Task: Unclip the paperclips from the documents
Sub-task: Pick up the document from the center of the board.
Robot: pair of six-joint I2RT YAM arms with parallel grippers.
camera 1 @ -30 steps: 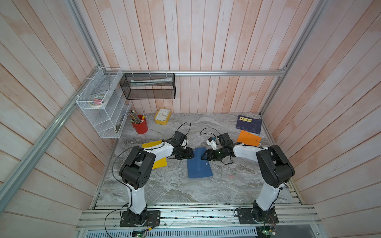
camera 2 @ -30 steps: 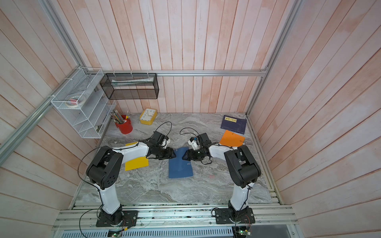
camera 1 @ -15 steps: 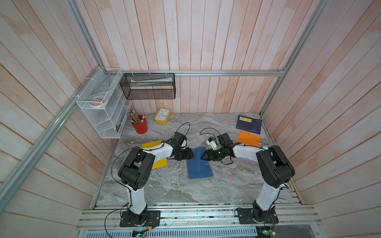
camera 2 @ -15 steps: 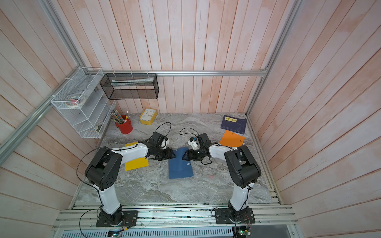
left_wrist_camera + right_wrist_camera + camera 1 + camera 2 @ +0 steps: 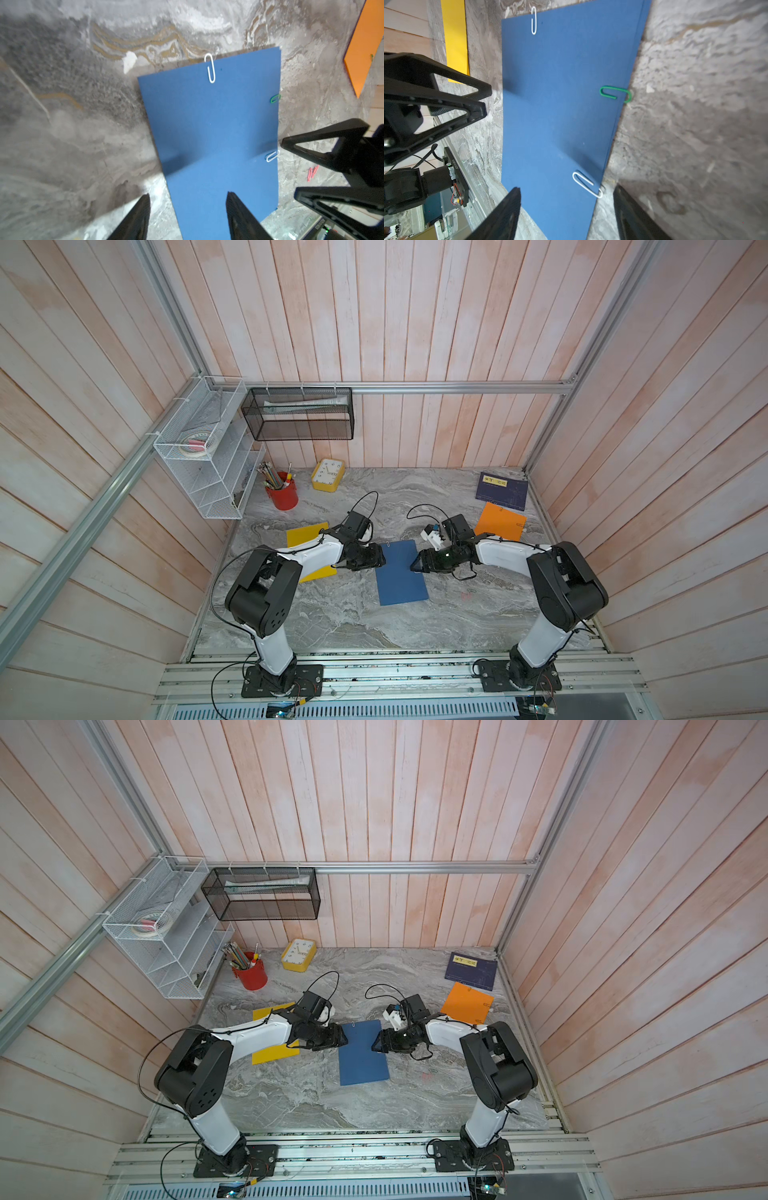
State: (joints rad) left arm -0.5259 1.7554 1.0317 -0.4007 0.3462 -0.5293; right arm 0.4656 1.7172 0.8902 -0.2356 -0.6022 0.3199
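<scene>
At 9 o'clock of the marble table lies the yellow document, partly under the left arm; no clip shows on its visible part, so it may be finished, though I cannot tell for the hidden part. The left gripper hangs at the 9 o'clock edge of the blue document, its jaws wide and empty. That sheet, at the table's centre, looks like the one in hand, and it is far from done: a white paperclip sits on its 12 o'clock edge, and a green paperclip and a second white paperclip sit on its 3 o'clock edge. The right gripper is at that edge, jaws wide with nothing gripped, lined up on the second white clip. A loose red paperclip lies on the table at 4 o'clock of the blue sheet, apparently already off. At 2 o'clock the orange document shows small marks on its edges, too small to name; it probably waits its turn.
</scene>
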